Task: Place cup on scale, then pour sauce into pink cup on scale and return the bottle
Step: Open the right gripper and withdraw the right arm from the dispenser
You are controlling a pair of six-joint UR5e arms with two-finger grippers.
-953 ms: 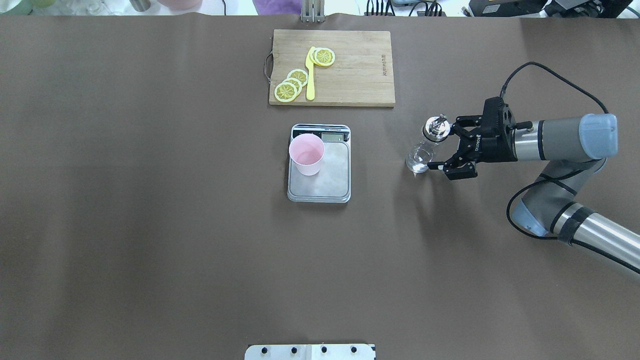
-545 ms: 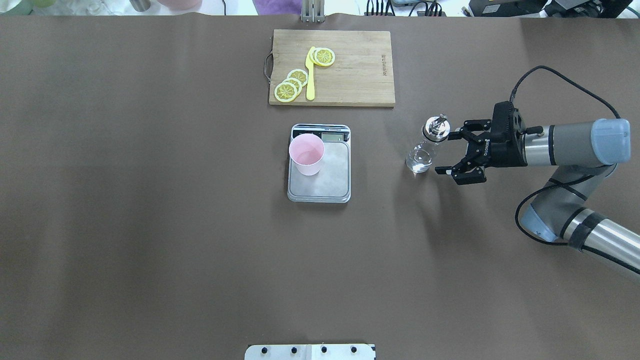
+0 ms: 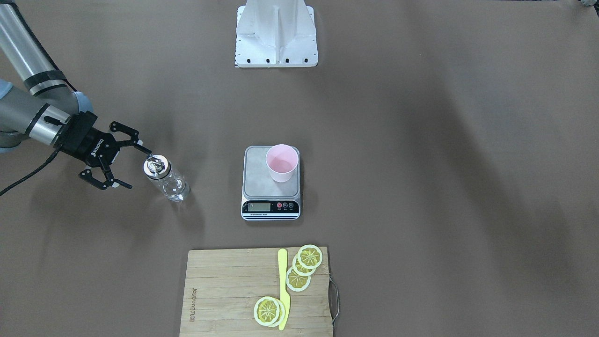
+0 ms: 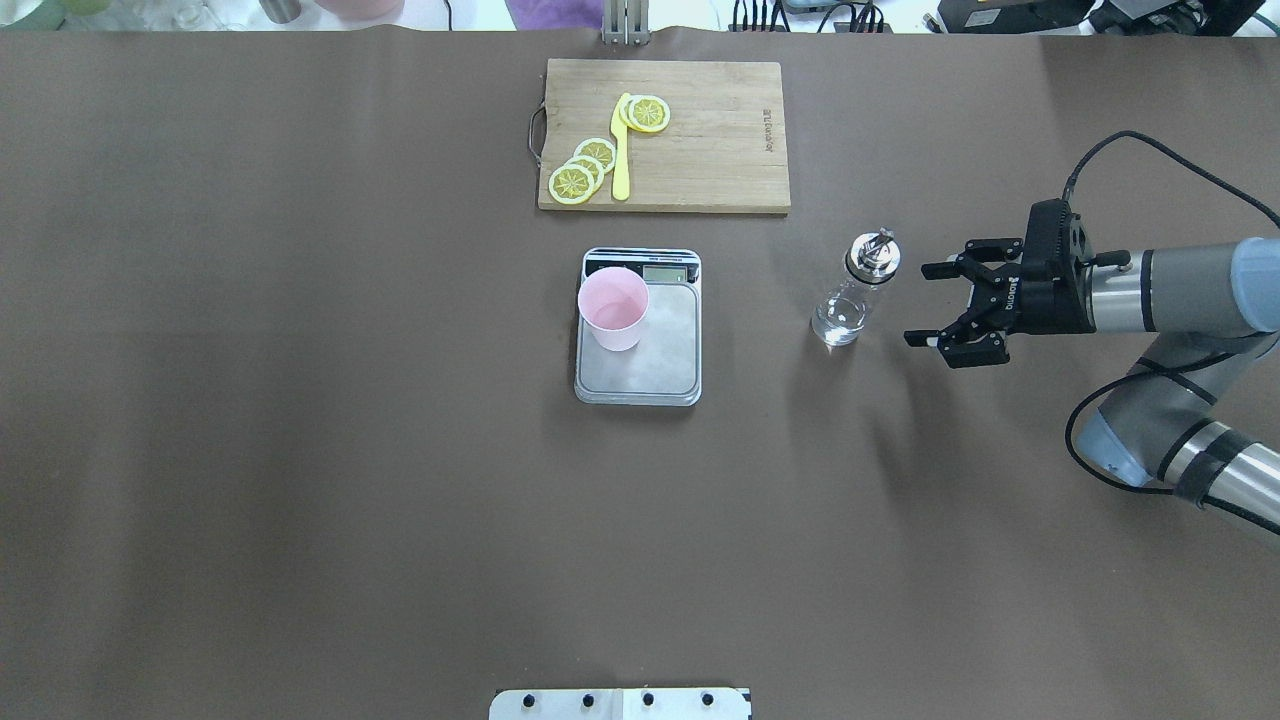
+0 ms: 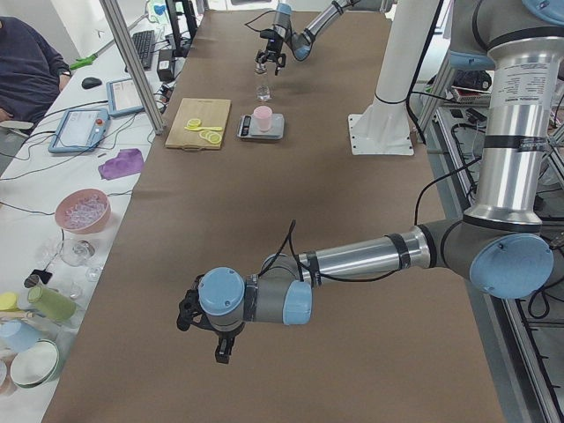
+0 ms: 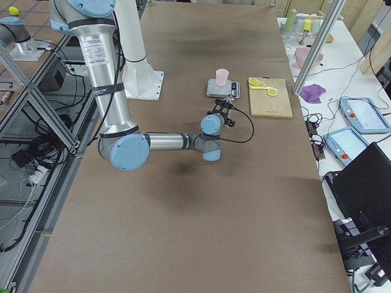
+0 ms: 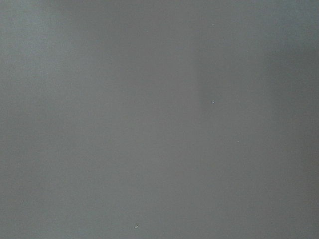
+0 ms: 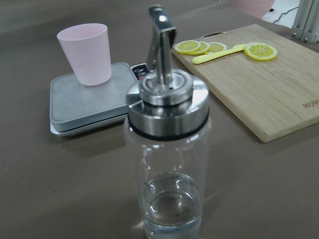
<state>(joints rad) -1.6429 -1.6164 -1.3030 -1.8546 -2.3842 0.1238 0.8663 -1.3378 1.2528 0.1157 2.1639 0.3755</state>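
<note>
The pale pink cup (image 4: 613, 305) stands upright on the left part of the scale (image 4: 662, 352), which also shows in the front view (image 3: 259, 180). The clear glass bottle (image 4: 846, 303) with a chrome spout cap stands upright on the table, right of the scale. A little clear sauce (image 8: 171, 210) sits at its bottom. My right gripper (image 4: 918, 304) is open and empty, a short way right of the bottle and not touching it. My left gripper (image 5: 207, 328) shows only in the exterior left view, far from these things; I cannot tell its state.
A wooden cutting board (image 4: 700, 150) with lemon slices (image 4: 583, 168) and a yellow knife (image 4: 621, 150) lies beyond the scale. The robot's white base plate (image 3: 276, 32) is at the table's near edge. The left wrist view shows only bare brown table.
My right gripper has drawn back to the right, away from the bottle, and stays open. The bottle, cup and scale have not moved.
</note>
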